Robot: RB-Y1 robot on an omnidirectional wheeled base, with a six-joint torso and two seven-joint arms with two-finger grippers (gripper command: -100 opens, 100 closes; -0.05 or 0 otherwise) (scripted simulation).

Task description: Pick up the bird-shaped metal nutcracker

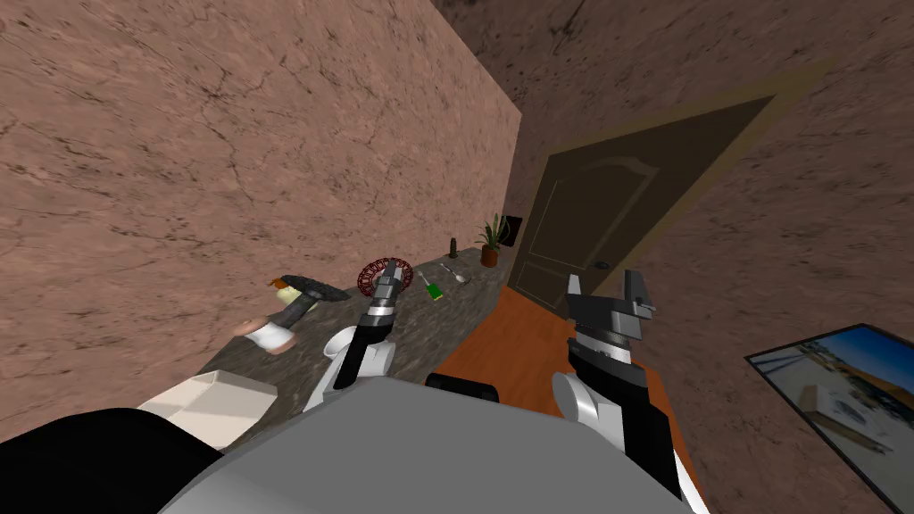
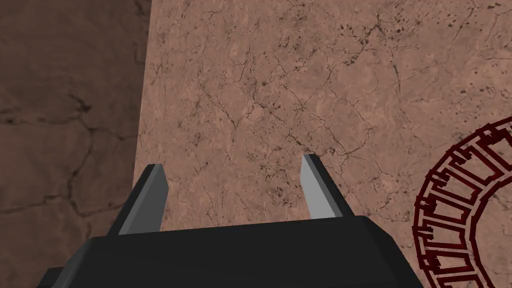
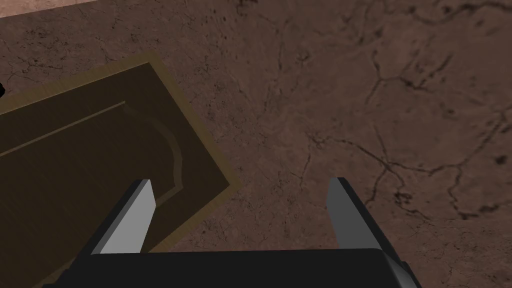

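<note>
Two grippers, both with fingers spread wide and holding nothing. The left gripper (image 1: 387,278) hangs over the dark bench (image 1: 424,326) at mid-frame, aimed at the wall beside one red openwork ring (image 2: 465,210), probably poised for a reach. The right gripper (image 1: 604,278) hangs right of centre, off the bench, facing the one door (image 3: 75,165). One dark bird-like shape, seemingly the nutcracker (image 1: 308,290), lies on the bench left of centre, near the left gripper and untouched.

The left end effector (image 2: 231,162) faces a pinkish, crack-veined wall (image 2: 300,75), its two grey fingers (image 2: 316,192) standing apart. Off beside one finger, part of a dark red openwork ring (image 2: 450,192) shows. Past the other finger, a darker brown wall (image 2: 65,100) meets the pink one.
</note>
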